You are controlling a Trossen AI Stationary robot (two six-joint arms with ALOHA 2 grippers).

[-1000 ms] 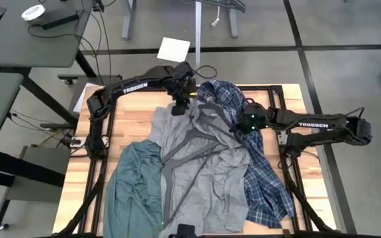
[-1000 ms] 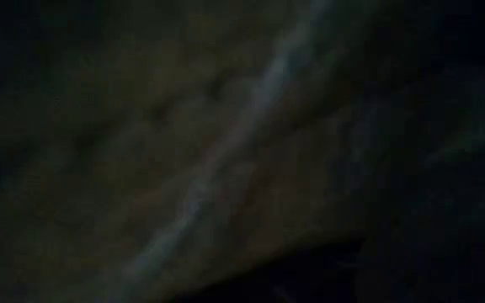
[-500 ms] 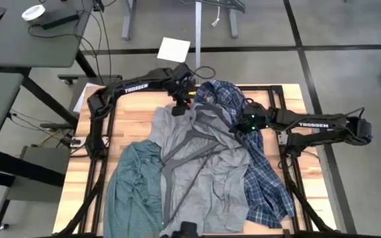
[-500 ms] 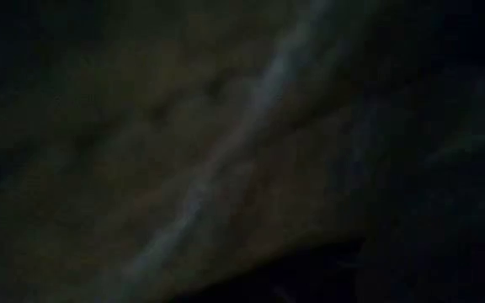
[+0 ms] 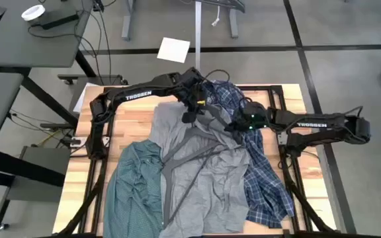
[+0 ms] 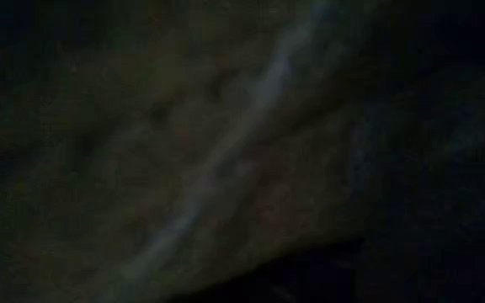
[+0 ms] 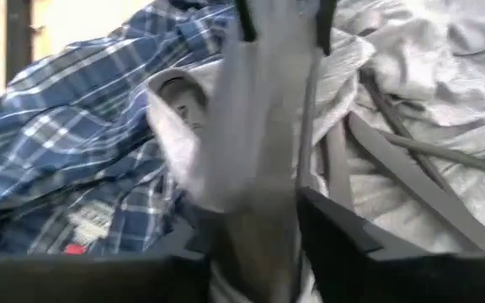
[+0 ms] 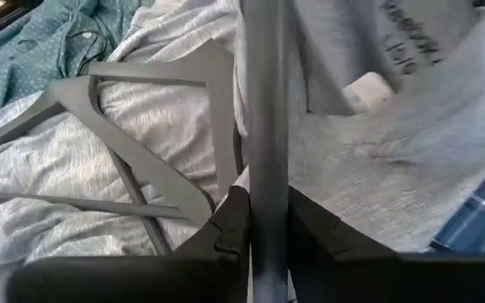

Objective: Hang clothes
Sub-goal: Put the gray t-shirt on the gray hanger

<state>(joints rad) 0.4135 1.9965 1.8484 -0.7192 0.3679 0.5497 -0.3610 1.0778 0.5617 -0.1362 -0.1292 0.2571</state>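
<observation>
My left hand (image 7: 255,227) pinches the grey tee (image 7: 251,118) collar; my right hand (image 8: 266,227) clamps a hanger (image 8: 263,101) bar. I should stretch the neck open beside it, slowly.

Both grippers, left gripper (image 5: 189,117) and right gripper (image 5: 233,125), apparently clamped.

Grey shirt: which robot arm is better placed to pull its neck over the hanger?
Left, probably. The left fingers pinch the grey shirt near its neck, while the right fingers are shut on a hanger bar.
</observation>
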